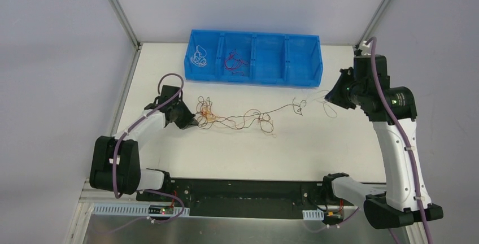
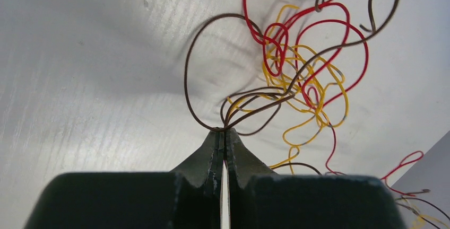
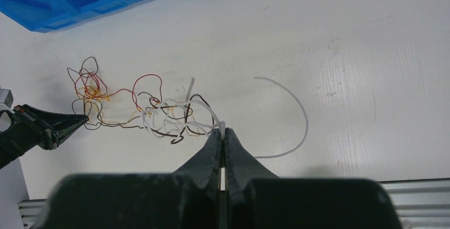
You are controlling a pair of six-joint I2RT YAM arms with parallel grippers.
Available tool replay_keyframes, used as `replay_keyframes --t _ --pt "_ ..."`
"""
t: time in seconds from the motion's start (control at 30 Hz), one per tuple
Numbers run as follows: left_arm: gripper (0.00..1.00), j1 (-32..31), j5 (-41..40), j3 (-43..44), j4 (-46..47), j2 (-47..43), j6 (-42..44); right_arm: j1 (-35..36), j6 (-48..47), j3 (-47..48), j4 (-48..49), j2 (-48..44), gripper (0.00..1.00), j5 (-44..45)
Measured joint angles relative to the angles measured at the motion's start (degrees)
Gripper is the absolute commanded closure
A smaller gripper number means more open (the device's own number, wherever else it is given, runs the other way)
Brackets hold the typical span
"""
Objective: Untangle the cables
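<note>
- Two robot arms work over a white surface (image 1: pixel 316 148), shown from above and from a camera on each wrist.
- The cables (image 1: pixel 248 117) are hair-thin strands in red, yellow, brown and white. They lie in a long, loose line between the left claw (image 1: pixel 195 121) and the right claw (image 1: pixel 329 95), in front of a blue bin (image 1: pixel 302 63).
- The densest knot (image 1: pixel 206 115) sits at the left end of that line, just beside the left claw.
- The left claw's jaws are pressed together, pinching a brown cable (image 2: pixel 186 75) at their tips. From the pinch it rises in a wide loop and then runs into the knot.
- In the left wrist view, a red cable (image 2: pixel 366 54) and a yellow cable (image 2: pixel 347 99) coil through each other to the right of the brown loop. More brown strands cross them.
- The right claw is also closed, gripping a white cable (image 3: pixel 306 123) at its tips. The free part of that cable curves away to the right in an open arc.
- Just left of the right claw's tips, white, brown and red strands loop together in a smaller cluster (image 3: pixel 170 115).
- From that cluster, thin strands run on to the left toward the knot at the left claw.
- The blue bin has four compartments in a row. The leftmost holds a separate white strand (image 1: pixel 199 56), and the next one holds a separate red strand (image 1: pixel 236 62).
</note>
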Motion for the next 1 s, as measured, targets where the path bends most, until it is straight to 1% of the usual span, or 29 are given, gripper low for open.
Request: replay_keyframes --t 0.03,0.07,0.1,0.13,0.17,0.2,0.27,0.33,0.43,0.53,0.6,0.77,0.93,1.0 --pt "0.91 0.3 0.3 0.0 -0.2 -0.7 0.4 -0.1 0.3 -1.3 0.1 -0.1 1.0 -0.8" --pt "0.75 0.3 1.2 0.0 -0.4 -1.2 1.0 -0.2 0.7 -2.5 0.5 -0.3 1.0 -2.0" --pt "0.53 0.3 2.6 0.1 -0.4 -1.7 1.8 -0.2 1.4 -4.5 1.5 -0.6 1.0 -3.9" --pt "0.36 0.2 4.2 0.3 -0.5 -2.4 3.0 -0.2 2.3 -6.9 2.5 -1.1 1.0 -5.9" --pt "0.22 0.0 5.9 0.7 -0.7 -3.4 3.9 -0.2 3.4 -9.7 3.7 -1.9 1.0 -8.0" --pt "0.16 -0.3 7.1 1.1 -0.8 -4.4 5.0 -0.2 4.2 -11.6 4.3 -2.4 1.0 -9.5" --pt "0.08 -1.6 9.6 3.1 -1.4 -7.3 6.6 -0.1 6.3 -16.1 6.0 -4.1 1.0 -12.9" --pt "0.04 -3.8 12.1 6.8 -1.8 -10.4 8.3 0.4 8.0 -18.8 7.1 -5.8 1.0 -16.1" --pt "0.03 -8.0 15.0 12.6 -1.3 -12.4 10.7 2.4 9.6 -19.2 8.5 -7.3 1.0 -19.2" --pt "0.03 -14.7 16.6 17.2 0.1 -12.1 13.5 5.8 10.4 -18.9 9.6 -7.6 1.0 -21.0" --pt "0.04 -18.9 17.1 18.7 0.9 -11.1 14.5 7.8 10.8 -18.8 10.2 -7.2 1.0 -21.6" --pt "0.06 -26.7 18.5 19.6 3.1 -7.1 16.0 12.5 11.6 -18.9 11.8 -6.1 1.0 -22.0" --pt "0.07 -30.8 19.9 19.7 5.2 -4.0 16.3 15.5 12.5 -19.0 13.5 -5.0 1.0 -21.9" --pt "0.1 -33.0 20.4 19.7 6.2 -3.1 16.4 16.2 12.6 -19.0 14.0 -4.3 1.0 -21.9"
